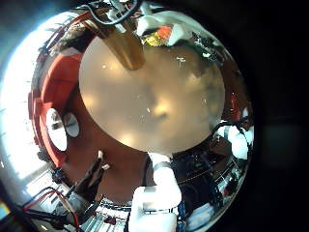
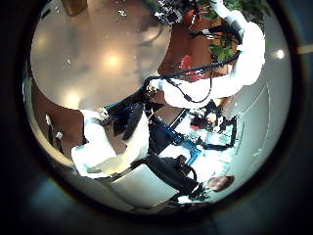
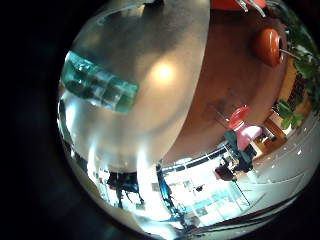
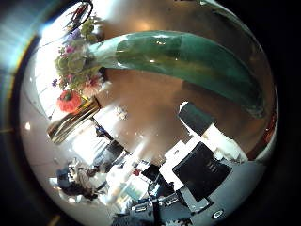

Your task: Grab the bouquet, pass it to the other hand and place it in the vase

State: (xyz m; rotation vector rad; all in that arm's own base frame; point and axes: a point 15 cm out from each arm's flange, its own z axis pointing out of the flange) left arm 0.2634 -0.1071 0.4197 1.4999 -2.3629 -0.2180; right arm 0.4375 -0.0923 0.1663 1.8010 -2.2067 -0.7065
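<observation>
In the left little finger side palm view the bouquet [image 1: 160,33] is in my right hand beside the upright vase [image 1: 126,45], far from the left palm. The right thumb side palm view shows the bouquet's flowers [image 4: 73,68] next to the vase [image 4: 71,122]. The bouquet's green wrap [image 4: 188,58] reaches across that view, held in my right hand. Its green lower end shows over the table [image 3: 150,110] in the right little finger side palm view. My left hand [image 1: 157,188] hangs above the table edge with straight fingers and holds nothing.
A white robot arm [image 2: 235,69] stands beside the table [image 2: 93,54] in the left thumb side palm view. Seats [image 3: 267,45] stand on the floor around the table. Two round white things [image 1: 60,126] lie off the table's side.
</observation>
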